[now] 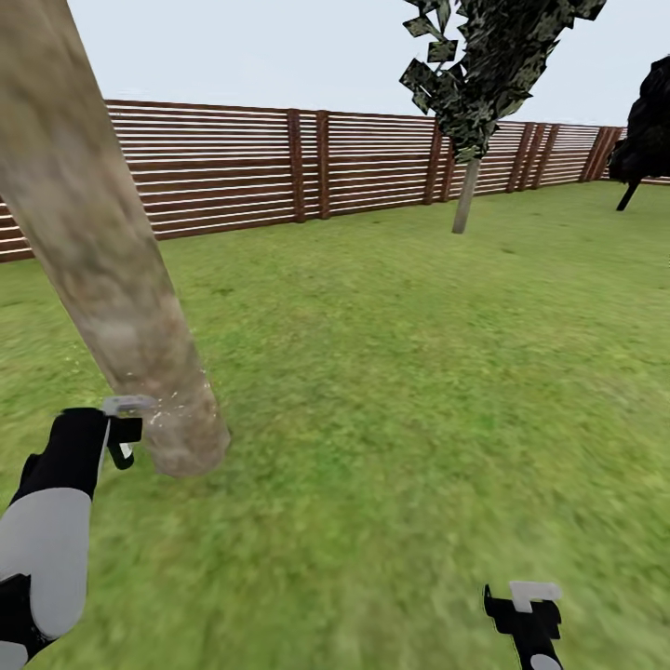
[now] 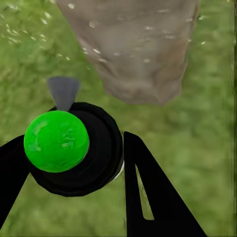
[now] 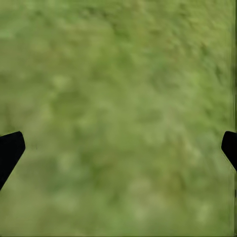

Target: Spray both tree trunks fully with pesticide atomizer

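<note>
Beside the tree trunk (image 1: 121, 307), left tool (image 2: 74, 163) clamped around the atomizer (image 2: 74, 148), arm low.

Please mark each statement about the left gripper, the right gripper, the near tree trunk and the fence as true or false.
1. The left gripper holds the atomizer, which has a green top. True.
2. White specks lie on the near tree trunk. True.
3. The right gripper grips a second atomizer. False: its fingers stand wide apart over grass, with nothing between them.
4. The fence is made of grey stone. False: it has brown horizontal wooden slats.
5. A second tree stands near the fence. True.
</note>
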